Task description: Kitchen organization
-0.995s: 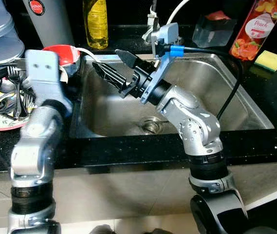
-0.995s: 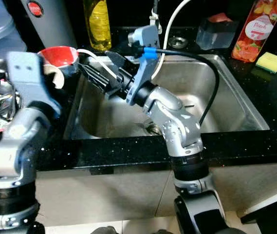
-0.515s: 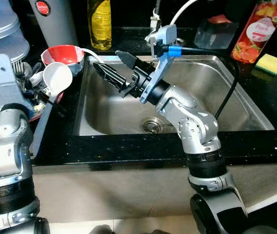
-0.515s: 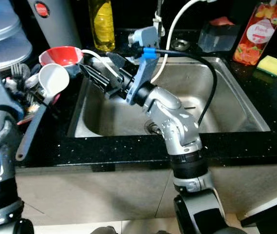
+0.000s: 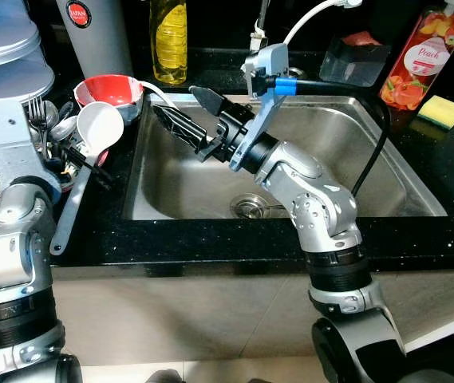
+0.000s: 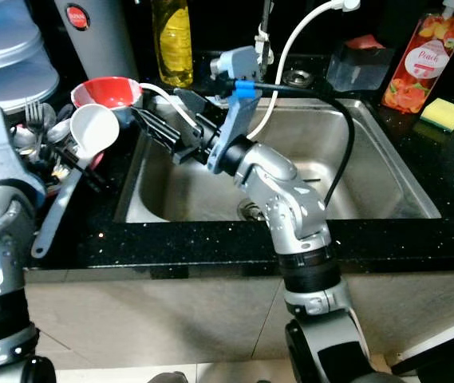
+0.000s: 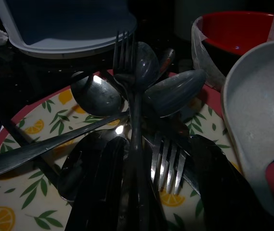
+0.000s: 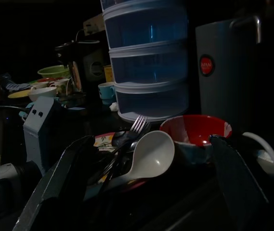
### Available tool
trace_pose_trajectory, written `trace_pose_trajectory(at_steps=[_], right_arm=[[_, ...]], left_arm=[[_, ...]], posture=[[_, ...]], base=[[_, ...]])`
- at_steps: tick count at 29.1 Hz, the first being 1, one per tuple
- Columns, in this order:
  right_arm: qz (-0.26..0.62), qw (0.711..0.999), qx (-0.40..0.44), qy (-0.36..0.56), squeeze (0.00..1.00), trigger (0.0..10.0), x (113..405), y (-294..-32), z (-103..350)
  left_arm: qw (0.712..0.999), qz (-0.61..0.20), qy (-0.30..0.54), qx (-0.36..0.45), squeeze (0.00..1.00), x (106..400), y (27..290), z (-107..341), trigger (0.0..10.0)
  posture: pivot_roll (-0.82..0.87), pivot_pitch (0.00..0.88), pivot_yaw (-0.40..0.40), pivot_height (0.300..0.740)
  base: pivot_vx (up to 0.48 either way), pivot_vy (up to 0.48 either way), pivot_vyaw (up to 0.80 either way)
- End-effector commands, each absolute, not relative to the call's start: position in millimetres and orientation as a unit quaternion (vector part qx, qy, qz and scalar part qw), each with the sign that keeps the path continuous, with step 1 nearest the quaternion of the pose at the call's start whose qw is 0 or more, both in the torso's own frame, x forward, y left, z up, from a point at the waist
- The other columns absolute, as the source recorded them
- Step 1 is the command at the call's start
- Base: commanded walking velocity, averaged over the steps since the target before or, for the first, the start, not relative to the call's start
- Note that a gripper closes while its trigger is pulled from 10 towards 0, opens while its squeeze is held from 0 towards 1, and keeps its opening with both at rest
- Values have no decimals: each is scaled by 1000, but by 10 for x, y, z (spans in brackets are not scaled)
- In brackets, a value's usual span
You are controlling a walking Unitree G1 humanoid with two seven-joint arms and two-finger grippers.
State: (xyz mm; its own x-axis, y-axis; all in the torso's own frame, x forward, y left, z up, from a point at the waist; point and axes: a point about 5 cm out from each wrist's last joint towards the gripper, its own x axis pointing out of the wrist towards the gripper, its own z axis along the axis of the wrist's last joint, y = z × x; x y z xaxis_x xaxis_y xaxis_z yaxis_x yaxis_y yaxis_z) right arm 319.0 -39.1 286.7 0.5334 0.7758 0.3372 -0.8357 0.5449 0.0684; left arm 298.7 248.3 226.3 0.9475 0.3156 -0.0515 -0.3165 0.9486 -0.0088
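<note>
Nearest, L arm stands at the left front of the black counter (image 5: 211,247). L gripper (image 7: 156,144) is low over a lemon-print plate (image 7: 26,130) of cutlery on the left. Fingers (image 7: 98,192) are well apart, w/ a fork (image 7: 124,48) handle running between them; can't tell if anything is gripped. Spoons (image 7: 98,96) lie fanned under the fork.

Just right of that, a white ladle (image 5: 99,128) leans bowl-up on the pile, its grey handle slanting near, just short of the counter edge.

Mid-scene is the steel sink (image 5: 354,136) w/ drain (image 5: 250,205). R arm reaches up over it. R gripper (image 5: 175,100) hangs above the sink's far-left corner, pointing left, fingers spread wide, nothing in them.

Beyond the ladle is a red bowl (image 5: 115,86), beside the sink's left rim. Far left are stacked blue tubs (image 5: 7,48), then a grey canister (image 5: 99,32) and a yellow bottle (image 5: 168,36). Far right are a peach bottle (image 5: 422,56) and a sponge (image 5: 442,112).
</note>
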Motion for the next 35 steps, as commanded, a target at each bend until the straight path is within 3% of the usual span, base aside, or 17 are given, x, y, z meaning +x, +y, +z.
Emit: trace_pose_trajectory(at_steps=[1, 32, 33, 34, 35], right_arm=[[459, 871, 110, -139, 0, 10000, 3204, -422, 2872], [468, 859, 136, -156, 0, 10000, 3121, -443, 2991], [464, 862, 134, -153, 0, 10000, 3138, -451, 2968], [464, 862, 134, -153, 0, 10000, 3138, -451, 2968], [461, 863, 136, -152, 0, 10000, 3141, -456, 2959]], left_arm=[[986, 161, 36, -18, 0, 2982, 2475, 2237, 10000], [981, 151, 88, -83, 0, 2874, 2428, 2138, 10000], [980, 155, 90, -86, 0, 2877, 2440, 2120, 8549], [980, 155, 90, -86, 0, 2877, 2440, 2120, 8549], [979, 158, 92, -91, 0, 2869, 2440, 2105, 4941]], posture=[[207, 0, -34, 740], [209, 9, -29, 740], [203, 8, -28, 740], [203, 8, -28, 740], [201, 1, -27, 740]], base=[[0, 0, 0], [0, 0, 0], [0, 0, 0], [0, 0, 0], [0, 0, 0]])
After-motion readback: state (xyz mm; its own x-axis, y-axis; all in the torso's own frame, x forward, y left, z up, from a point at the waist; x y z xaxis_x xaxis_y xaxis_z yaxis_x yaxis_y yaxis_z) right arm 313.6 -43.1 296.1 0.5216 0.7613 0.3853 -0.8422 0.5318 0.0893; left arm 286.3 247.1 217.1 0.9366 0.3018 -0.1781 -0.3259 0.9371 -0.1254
